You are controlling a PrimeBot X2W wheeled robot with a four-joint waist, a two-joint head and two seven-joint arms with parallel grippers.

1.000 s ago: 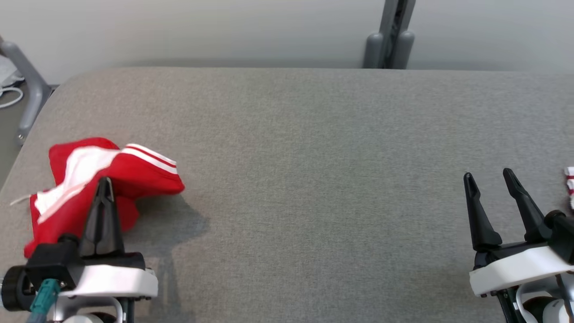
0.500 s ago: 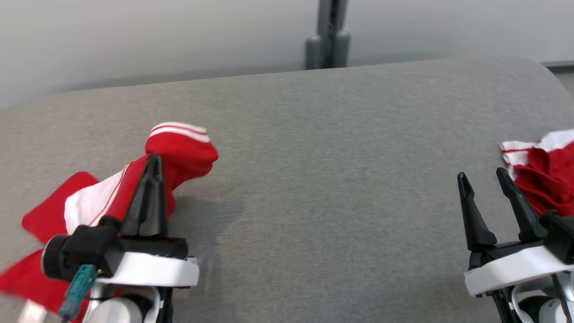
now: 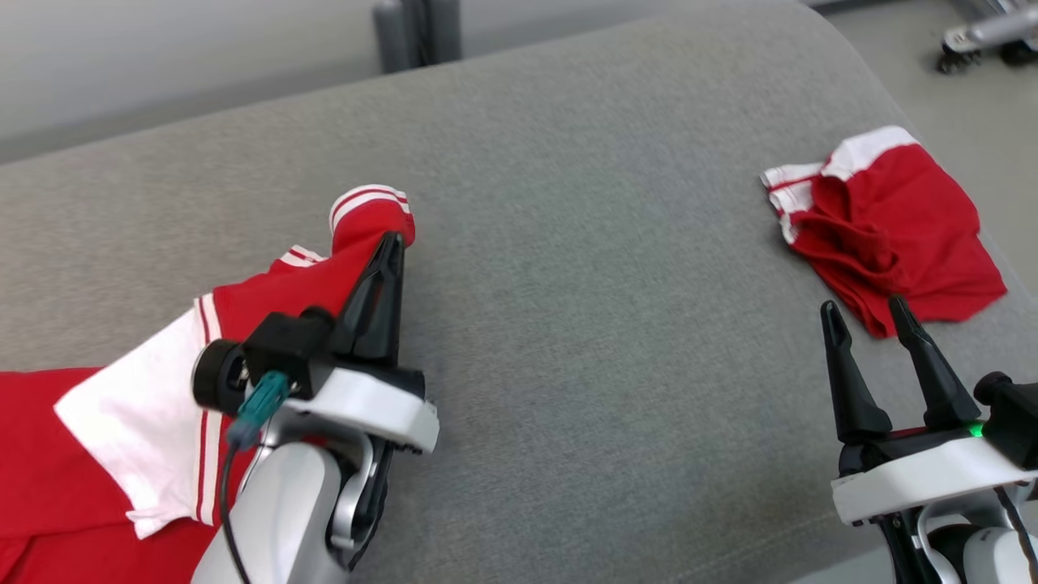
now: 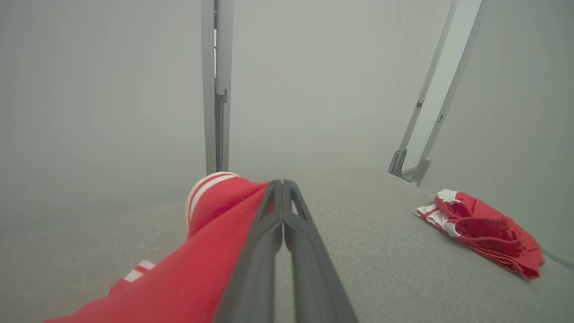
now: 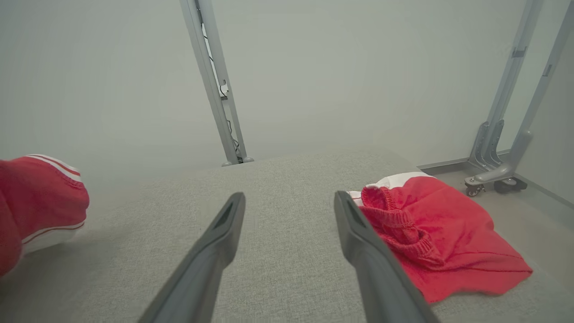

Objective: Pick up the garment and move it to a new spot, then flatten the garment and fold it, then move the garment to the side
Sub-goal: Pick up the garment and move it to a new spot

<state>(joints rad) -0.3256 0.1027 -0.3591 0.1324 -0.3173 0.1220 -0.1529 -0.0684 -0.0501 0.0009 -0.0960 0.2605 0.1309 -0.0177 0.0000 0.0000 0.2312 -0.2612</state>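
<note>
The garment (image 3: 268,292), red with white panels and striped cuffs, trails from the lower left across the grey table (image 3: 568,284). My left gripper (image 3: 392,239) is shut on the garment, and one sleeve cuff (image 3: 369,203) curls just past the tips. In the left wrist view the closed fingers (image 4: 269,233) have red cloth (image 4: 210,269) lying along their left side. My right gripper (image 3: 861,306) stands open at the lower right, holding nothing. The right wrist view shows its spread tips (image 5: 289,196) above bare table, with the held garment's cuff (image 5: 36,197) at the far left.
A second red and white garment (image 3: 892,219) lies bunched near the table's right edge, just beyond my right gripper (image 5: 439,229). A grey frame post (image 3: 418,32) stands behind the table. A wheeled stand base (image 3: 985,36) is on the floor at the top right.
The head camera has swung to the right, bringing the second garment into view. My left gripper has carried the garment toward the table's middle, drawing it out longer. The right gripper stays open.
</note>
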